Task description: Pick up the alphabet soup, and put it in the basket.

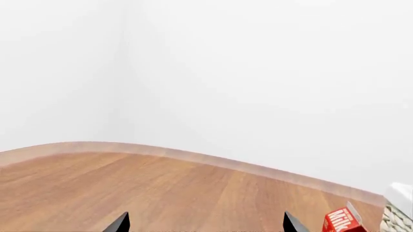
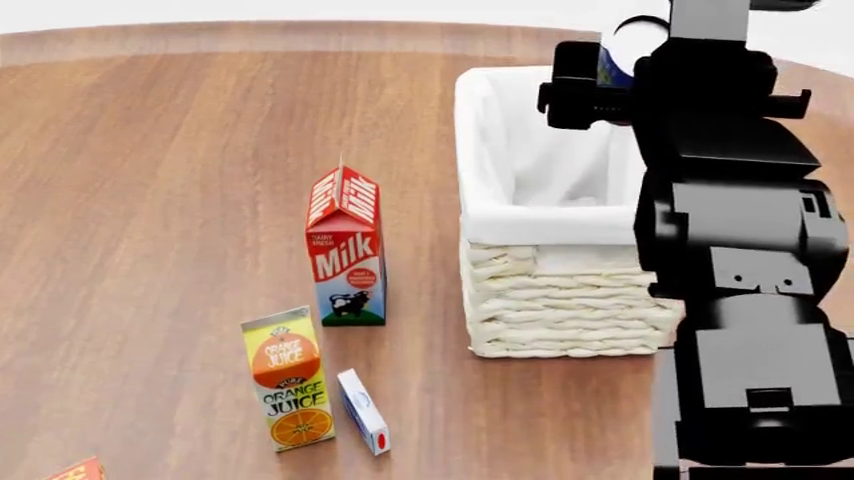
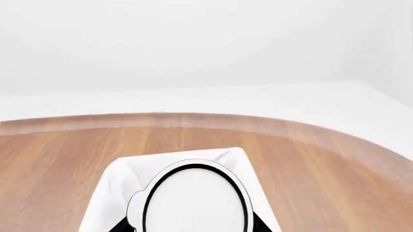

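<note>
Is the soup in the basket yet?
No. The alphabet soup is held in the right claw, above the basket.

Red-and-white carton [image 2: 346, 246] beside the basket [image 2: 561, 300]: "Milk". Yellow carton [image 2: 286, 390] near it: "ORANGE JUICE".

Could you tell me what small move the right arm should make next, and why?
Probably lower the right tool a little and then open it. The alphabet soup is held over the basket, its white top framed by the cloth lining in the right wrist view, so a short descent should soften the drop.
</note>
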